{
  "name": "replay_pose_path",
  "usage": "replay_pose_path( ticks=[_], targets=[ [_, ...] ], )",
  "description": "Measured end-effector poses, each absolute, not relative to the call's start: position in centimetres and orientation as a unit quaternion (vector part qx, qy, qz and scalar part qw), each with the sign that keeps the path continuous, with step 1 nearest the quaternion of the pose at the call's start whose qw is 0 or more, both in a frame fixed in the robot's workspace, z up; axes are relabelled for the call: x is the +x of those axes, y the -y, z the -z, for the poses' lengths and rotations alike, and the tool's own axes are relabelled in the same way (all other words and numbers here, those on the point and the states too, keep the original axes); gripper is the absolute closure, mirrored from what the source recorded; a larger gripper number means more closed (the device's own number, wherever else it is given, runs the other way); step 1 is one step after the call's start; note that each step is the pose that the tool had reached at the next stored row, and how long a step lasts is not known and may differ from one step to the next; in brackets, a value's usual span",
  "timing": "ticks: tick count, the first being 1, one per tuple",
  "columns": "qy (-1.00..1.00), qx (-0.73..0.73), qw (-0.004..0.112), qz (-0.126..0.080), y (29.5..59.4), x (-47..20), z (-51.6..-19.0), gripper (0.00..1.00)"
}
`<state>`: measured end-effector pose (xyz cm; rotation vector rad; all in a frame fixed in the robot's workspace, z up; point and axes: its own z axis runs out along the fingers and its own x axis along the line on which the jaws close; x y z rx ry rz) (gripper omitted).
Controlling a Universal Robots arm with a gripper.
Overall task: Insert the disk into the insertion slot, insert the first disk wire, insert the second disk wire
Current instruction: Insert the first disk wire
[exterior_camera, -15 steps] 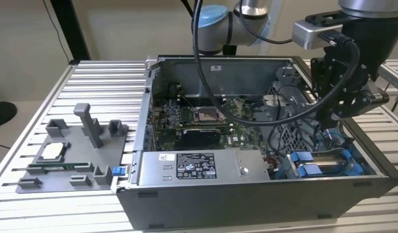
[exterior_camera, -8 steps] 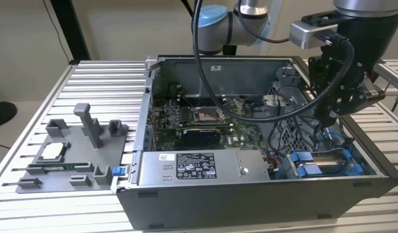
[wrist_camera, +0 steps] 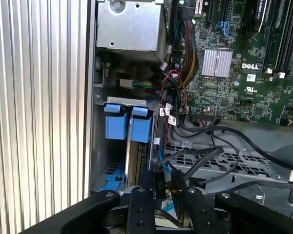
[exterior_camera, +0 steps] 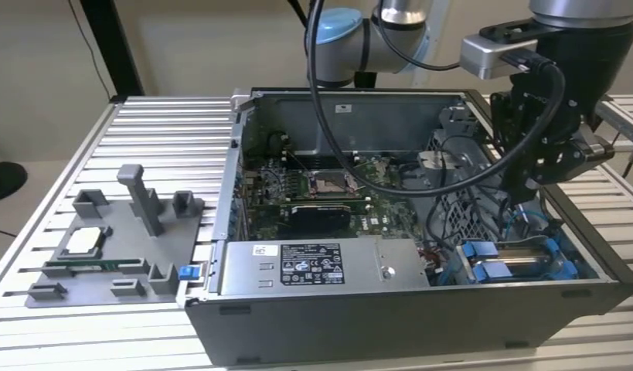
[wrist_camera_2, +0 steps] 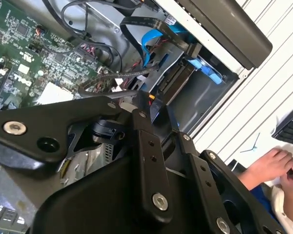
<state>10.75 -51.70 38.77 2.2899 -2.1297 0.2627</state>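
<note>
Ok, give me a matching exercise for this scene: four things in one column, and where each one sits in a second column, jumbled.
Things:
1. gripper
2. labelled grey box
3. grey parts tray
4. green circuit board

Places:
A. on the slatted table, exterior view's left
B. flat on the floor of the case, mid-case
C. inside the case, against its near wall
D. over the insertion slot, exterior view's right

Pairs: 1-D, 2-C, 3-A, 4-B.

Arm [exterior_camera: 399,15]: silver-grey tube, pale blue joint cap [exterior_camera: 340,23] at twelve o'clock. Thick black cable [exterior_camera: 312,69] alongside. Pincer [wrist_camera: 161,190]: matte black links, silver screw heads [wrist_camera_2: 160,201].
</note>
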Motion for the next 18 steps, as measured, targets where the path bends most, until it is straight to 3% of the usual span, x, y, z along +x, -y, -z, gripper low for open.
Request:
replay_pose_path(
  ticks=[2, 3, 10, 18],
  targets=[
    [0.678, 0.731, 0.002, -0.086, 51.7, 10.7, -38.7, 0.00],
    [0.677, 0.731, 0.001, -0.086, 51.7, 10.7, -38.7, 1.00],
    [0.676, 0.731, 0.003, -0.088, 51.7, 10.9, -38.7, 1.00],
    [0.676, 0.734, 0.021, -0.067, 52.0, 13.4, -38.7, 1.00]
  ],
)
